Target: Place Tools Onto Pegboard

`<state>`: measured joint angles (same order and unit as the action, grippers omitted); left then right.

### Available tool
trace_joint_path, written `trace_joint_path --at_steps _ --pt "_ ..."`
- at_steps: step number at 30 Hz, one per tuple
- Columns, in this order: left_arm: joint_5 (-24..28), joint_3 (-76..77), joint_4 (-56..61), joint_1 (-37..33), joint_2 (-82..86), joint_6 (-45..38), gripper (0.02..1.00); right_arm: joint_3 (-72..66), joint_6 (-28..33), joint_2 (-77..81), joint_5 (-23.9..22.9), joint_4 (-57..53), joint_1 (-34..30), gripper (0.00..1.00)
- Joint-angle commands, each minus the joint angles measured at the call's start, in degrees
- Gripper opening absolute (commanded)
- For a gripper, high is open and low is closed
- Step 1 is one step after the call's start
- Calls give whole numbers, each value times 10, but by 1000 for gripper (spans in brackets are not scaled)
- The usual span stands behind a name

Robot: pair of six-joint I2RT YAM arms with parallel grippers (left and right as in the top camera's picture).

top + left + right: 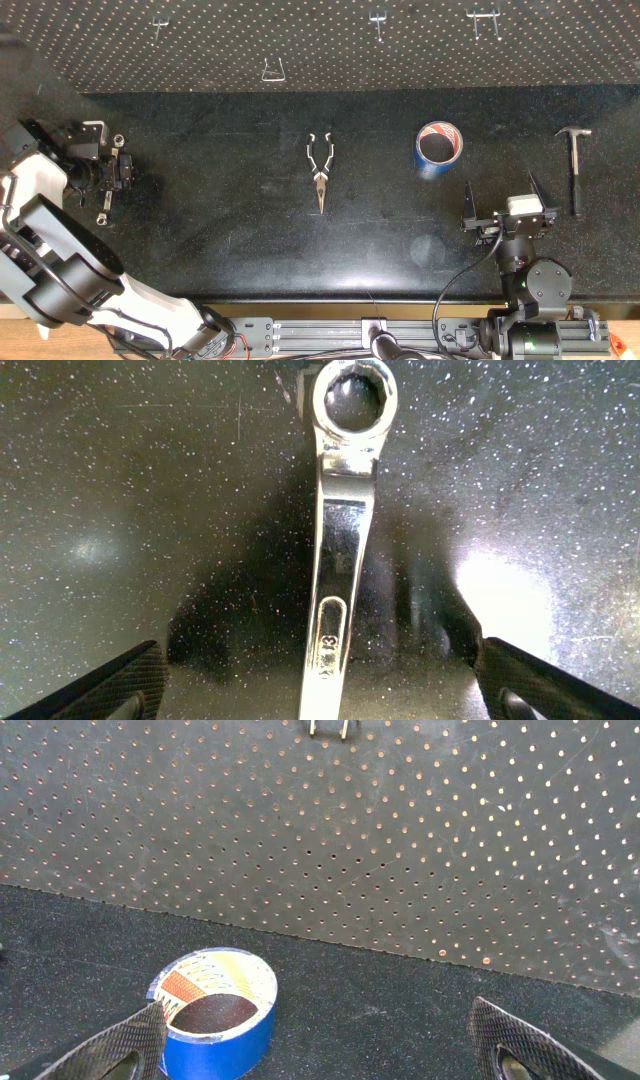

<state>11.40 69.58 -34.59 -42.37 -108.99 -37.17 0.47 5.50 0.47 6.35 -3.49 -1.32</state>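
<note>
A shiny ring wrench (338, 550) lies flat on the black table, seen in the left wrist view running between the two fingers of my left gripper (320, 700), which hangs open over its shaft. In the top view this gripper (108, 168) is at the far left, with the wrench's (104, 212) lower end showing below it. My right gripper (503, 212) stands open near the front right, empty, facing the pegboard (400, 850) and a blue tape roll (213, 1002). Pliers (320, 168) lie mid-table and a hammer (574, 168) lies at the far right.
The pegboard (330, 45) spans the back and carries wire hooks (273, 70) (377, 22) (484, 20). The tape roll (438, 148) stands between the pliers and the hammer. Bare table lies between the wrench and the pliers.
</note>
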Motion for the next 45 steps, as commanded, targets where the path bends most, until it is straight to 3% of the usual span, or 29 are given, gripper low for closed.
trace_joint_path --at_steps 1,9,11,13,14,15,16,20,23,29,30,31,38,45 --pt "9 13 2 1 -13 10 993 -2 6 -4 7 -2 3 978" --pt "13 13 2 1 -13 14 996 -2 6 -4 7 -2 3 978" --pt "13 13 2 1 -13 14 928 -2 6 -4 7 -2 3 978" --pt "13 13 2 1 -13 14 831 -2 6 -4 7 -2 3 978" --pt "13 13 2 1 -13 14 746 -2 6 -4 7 -2 3 978" --pt "13 12 1 1 -13 14 570 -2 6 -4 7 -2 3 978" --pt "13 13 2 1 -13 14 503 -2 6 -4 7 -2 3 978" --pt "13 12 2 1 -13 14 364 -2 6 -4 7 -2 3 978" --pt "13 12 6 1 -13 14 143 -2 6 -4 7 -2 3 978" --pt "13 13 6 1 -13 14 121 -2 6 -4 7 -2 3 978" --pt "13 13 9 1 -13 14 38 -2 6 -4 7 -2 3 978" --pt "13 12 10 1 -13 14 29 -2 6 -4 7 -2 3 978" --pt "13 12 -25 1 1 24 29 -2 6 -4 7 -2 3 978" --pt "8 -24 -18 1 143 24 29 -2 6 -4 7 -2 3 978"
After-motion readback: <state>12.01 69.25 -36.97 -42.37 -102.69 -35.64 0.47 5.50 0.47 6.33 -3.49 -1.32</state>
